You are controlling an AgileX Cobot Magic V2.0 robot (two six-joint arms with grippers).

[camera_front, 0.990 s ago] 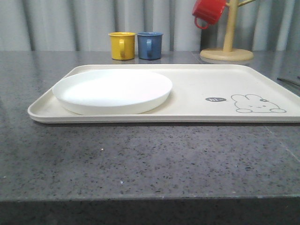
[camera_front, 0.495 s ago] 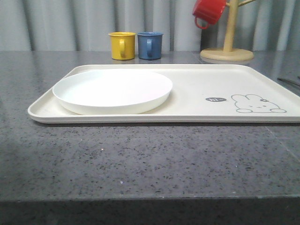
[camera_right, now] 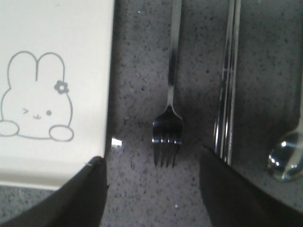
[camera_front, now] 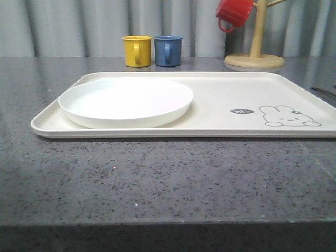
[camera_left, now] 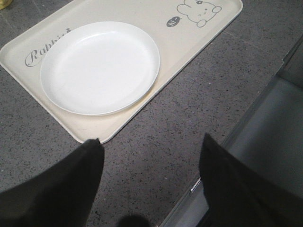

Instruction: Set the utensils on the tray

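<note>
Three steel utensils lay on the dark speckled desk (camera_front: 168, 178) beside the tray (camera_front: 220, 92), off its rabbit end: the fork (camera_right: 169, 123) nearest the rim, the chopsticks (camera_right: 228, 90) next, and the spoon (camera_right: 286, 158) farthest out, all side by side and apart from one another. The right gripper (camera_right: 151, 189) hovered over the fork's tines, its two dark fingers (camera_right: 80, 198) spread wide, one over the tray's corner and the other over the chopsticks' end, holding nothing.

The white plate (camera_front: 126, 101) sat inside the tray, at the end away from the rabbit drawing (camera_front: 287, 116), close to the "Rabbit" script (camera_left: 45, 47). The left gripper (camera_left: 149, 156) hung above bare desk just off that tray's rim, fingers well apart and holding nothing; a grey ledge (camera_left: 265, 137) ran along the desk's edge under one finger.

Farther back on the stone surface, a yellow mug (camera_front: 136, 51) and a blue mug (camera_front: 168, 50) stood just beside each other. A red mug (camera_front: 234, 12) hung on a wooden mug tree (camera_front: 255, 50) over to the right. Behind it all ran a wall of pale grey pleated curtain (camera_front: 79, 26).
</note>
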